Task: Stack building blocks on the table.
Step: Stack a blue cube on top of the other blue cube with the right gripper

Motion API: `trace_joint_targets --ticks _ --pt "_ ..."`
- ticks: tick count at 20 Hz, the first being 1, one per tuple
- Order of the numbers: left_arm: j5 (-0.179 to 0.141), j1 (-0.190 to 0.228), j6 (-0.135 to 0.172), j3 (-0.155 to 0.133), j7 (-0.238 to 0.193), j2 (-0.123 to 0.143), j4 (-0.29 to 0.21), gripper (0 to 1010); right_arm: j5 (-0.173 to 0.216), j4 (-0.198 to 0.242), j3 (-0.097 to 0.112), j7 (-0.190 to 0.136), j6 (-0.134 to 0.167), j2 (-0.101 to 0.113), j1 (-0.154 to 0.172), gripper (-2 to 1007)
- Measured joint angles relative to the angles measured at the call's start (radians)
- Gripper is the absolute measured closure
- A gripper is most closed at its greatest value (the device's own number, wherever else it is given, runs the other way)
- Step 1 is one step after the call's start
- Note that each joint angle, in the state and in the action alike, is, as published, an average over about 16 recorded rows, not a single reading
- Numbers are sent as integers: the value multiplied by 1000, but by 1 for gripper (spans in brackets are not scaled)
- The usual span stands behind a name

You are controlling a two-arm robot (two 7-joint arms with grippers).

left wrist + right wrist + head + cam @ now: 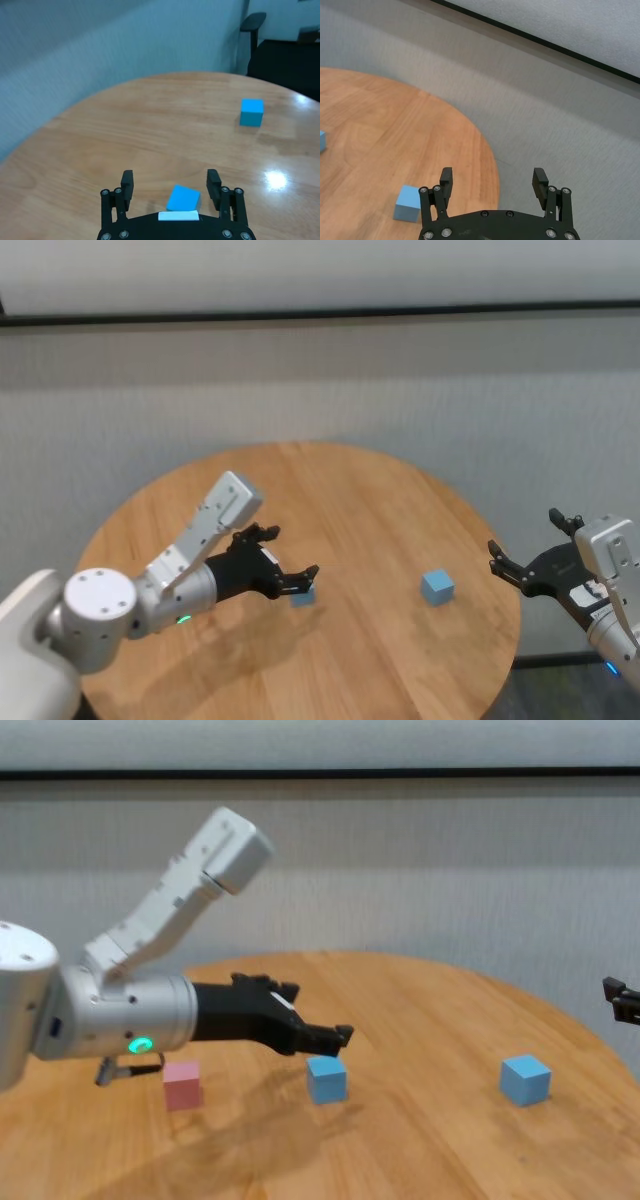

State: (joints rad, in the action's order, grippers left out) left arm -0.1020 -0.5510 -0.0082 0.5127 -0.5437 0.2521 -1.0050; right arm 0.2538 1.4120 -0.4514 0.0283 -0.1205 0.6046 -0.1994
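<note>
Near light blue block (326,1079) sits flat on the table (370,510), roughly mid-table toward the robot's left. In the left wrist view this block (183,198) lies between the two open fingers (127,184), its lower edge cut off by the gripper body. Cannot tell whether either finger touches it.

Left gripper (318,1035) is low over that block, jaws apart, nothing clamped. In the head view the gripper (293,577) covers part of the block (303,596); only one corner and one side show.

Second light blue block (437,586) stands alone toward the robot's right, well apart from the first; also seen in the chest view (525,1079) and both wrist views (251,112) (408,203).

Pink block (183,1085) shows only in the chest view, on the table just below the left forearm; hidden by the arm in the head view.

Right gripper (493,180) is parked off the table's right edge, fingers spread, holding nothing. Chest view shows only its tip (620,999) at the frame edge.

A white label patch (178,216) on the left gripper body; no writing readable.
</note>
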Motion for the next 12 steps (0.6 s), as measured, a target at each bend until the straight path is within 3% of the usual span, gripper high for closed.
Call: trace_joint_targets --ticks 6,12 --pt "-29 73 12 -30 -3 84 -152 24 0 0 0 0 0 0 0 1" --pt "-52 150 -3 -63 1 169 -260 7 0 0 0 0 0 0 0 0"
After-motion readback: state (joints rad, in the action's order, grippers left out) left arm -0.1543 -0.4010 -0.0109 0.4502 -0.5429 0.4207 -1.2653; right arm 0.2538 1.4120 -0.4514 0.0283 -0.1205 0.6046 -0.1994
